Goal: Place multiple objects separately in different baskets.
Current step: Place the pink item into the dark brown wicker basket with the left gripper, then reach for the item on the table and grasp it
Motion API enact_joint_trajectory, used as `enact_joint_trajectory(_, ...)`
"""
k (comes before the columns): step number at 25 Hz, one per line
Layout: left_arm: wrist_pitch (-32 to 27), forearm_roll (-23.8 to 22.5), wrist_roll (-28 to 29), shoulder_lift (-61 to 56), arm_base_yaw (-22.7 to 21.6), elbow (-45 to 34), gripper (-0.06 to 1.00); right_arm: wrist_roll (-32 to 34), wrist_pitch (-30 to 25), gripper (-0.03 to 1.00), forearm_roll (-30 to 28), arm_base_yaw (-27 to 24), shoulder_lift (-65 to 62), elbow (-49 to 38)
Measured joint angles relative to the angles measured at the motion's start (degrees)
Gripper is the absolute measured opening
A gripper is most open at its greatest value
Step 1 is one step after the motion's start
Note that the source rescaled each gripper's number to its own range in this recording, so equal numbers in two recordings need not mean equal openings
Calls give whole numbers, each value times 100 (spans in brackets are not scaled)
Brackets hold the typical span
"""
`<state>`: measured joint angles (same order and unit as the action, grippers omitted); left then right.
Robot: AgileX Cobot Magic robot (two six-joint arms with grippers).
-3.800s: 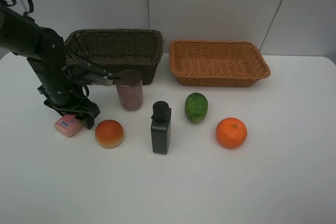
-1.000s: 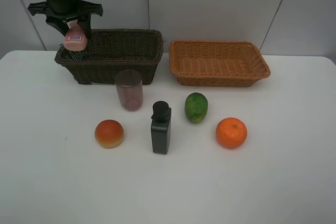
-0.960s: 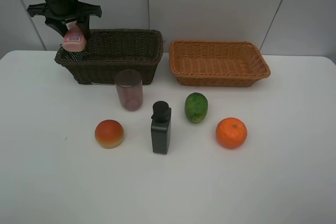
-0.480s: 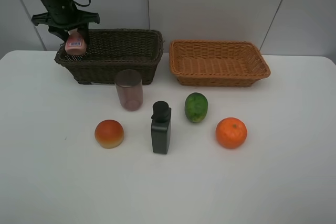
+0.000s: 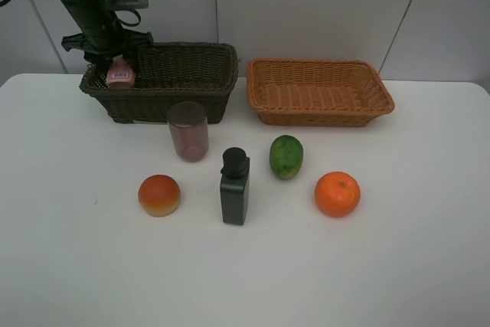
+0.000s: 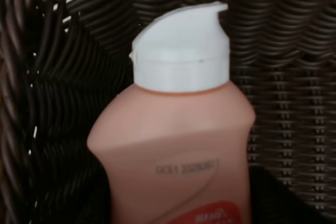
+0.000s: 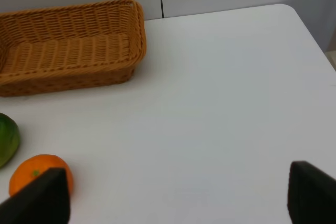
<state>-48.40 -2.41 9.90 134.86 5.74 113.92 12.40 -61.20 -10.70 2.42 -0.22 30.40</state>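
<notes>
left wrist: white cap of bottle

The left claw has lifted the pink bottle and lowered it into the dark basket.

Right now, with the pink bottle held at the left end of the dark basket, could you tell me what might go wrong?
1. The pink bottle sits close to the left end wall of the dark basket; released there, it may catch on the weave or end up leaning.
2. The purplish cup stands just in front of that basket; the left arm, swinging out for the next item, could knock it over.
</notes>
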Motion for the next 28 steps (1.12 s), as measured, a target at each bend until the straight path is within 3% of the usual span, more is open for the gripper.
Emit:
enact_joint_trajectory(9, 147, 12, -90, -6, 0, 0, 65, 0, 0, 75, 0, 0, 0, 0)
enact_joint_trajectory(17, 278, 241, -918, -6, 34, 0, 65, 0, 0, 75, 0, 0, 0, 0)
enact_joint_trajectory(22, 386, 365, -908, -6, 110, 0, 79, 0, 0, 75, 0, 0, 0, 0)
enact_joint_trajectory(28, 394, 385, -903, -6, 116, 0, 81, 0, 0, 75, 0, 0, 0, 0)
